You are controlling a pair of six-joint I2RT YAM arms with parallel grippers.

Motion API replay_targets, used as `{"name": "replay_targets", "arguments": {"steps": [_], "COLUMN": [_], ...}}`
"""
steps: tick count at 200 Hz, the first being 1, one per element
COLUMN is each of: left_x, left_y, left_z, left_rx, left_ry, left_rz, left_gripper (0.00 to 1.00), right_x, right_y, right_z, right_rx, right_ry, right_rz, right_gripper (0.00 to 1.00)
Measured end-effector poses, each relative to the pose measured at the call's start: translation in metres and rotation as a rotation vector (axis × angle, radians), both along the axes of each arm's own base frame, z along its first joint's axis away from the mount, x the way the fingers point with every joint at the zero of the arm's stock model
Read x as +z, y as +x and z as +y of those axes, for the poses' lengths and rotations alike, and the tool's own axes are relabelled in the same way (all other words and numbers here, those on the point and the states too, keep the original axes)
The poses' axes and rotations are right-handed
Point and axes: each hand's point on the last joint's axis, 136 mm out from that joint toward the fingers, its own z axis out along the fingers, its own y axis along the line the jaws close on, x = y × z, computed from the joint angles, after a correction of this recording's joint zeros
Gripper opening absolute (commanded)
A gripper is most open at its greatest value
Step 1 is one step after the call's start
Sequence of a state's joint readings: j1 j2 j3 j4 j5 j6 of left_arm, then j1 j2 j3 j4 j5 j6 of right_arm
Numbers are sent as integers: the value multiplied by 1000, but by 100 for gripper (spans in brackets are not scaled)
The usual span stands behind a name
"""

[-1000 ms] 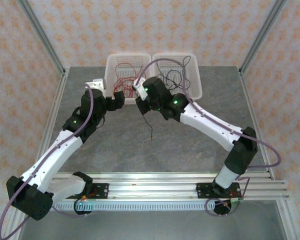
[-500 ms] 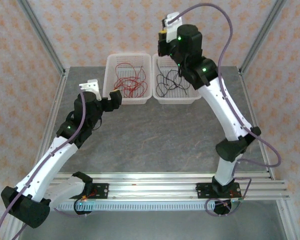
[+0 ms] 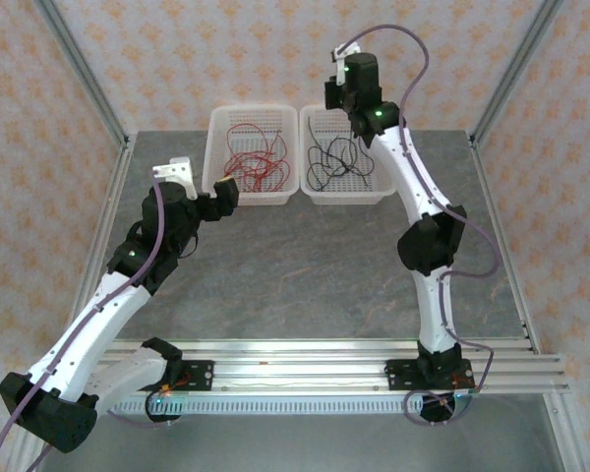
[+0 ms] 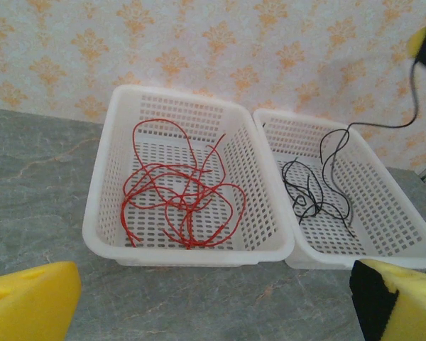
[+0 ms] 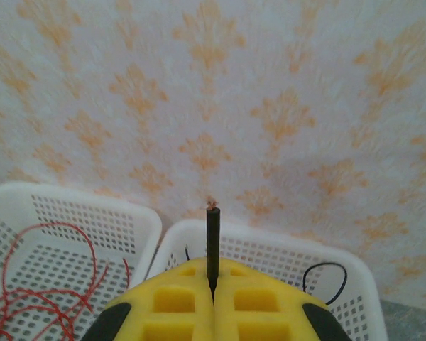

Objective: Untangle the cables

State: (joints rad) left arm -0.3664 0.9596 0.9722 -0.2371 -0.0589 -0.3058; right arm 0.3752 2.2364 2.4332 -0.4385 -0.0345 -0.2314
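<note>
Right gripper is raised above the far end of the right basket, its yellow pads pressed together and pinching the upper end of one black strand, whose tip stands just proud of the pads. In the left wrist view this black strand hangs from the gripper at upper right and runs down into the right basket, where it joins the loose black cables lying on the mesh floor. From above, the black cables sit toward the left half of that basket. The red cables lie in a looped heap inside the left basket; the wrist view shows the red cables wholly within the left basket, none over the rim. The two baskets touch side by side at the far edge of the table. Left gripper is just in front of the left basket's near left corner, above the table, fingers spread wide and holding nothing; its pads appear at the lower corners of its own camera
</note>
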Motion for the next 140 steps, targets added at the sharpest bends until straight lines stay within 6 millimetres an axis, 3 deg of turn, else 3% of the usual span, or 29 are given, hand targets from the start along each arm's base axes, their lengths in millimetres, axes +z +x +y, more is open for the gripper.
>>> {"name": "replay_targets", "arguments": {"steps": [36, 75, 108, 140], "left_x": [-1, -3, -6, -10], "left_y": [0, -1, -2, -3], "left_z": [-1, 0, 0, 2], "left_rx": [-3, -3, -3, 2], "left_ry": [0, 5, 9, 17], "left_rz": [3, 13, 24, 42], "left_gripper": [93, 93, 93, 94], "right_x": [-79, -154, -193, -216], "right_y": [17, 16, 6, -2], "right_z": [-3, -7, -10, -9], "right_rx": [-22, -41, -59, -68], "right_ry": [-15, -29, -26, 6], "right_rz": [131, 274, 361, 422], "right_gripper": [0, 0, 0, 14]}}
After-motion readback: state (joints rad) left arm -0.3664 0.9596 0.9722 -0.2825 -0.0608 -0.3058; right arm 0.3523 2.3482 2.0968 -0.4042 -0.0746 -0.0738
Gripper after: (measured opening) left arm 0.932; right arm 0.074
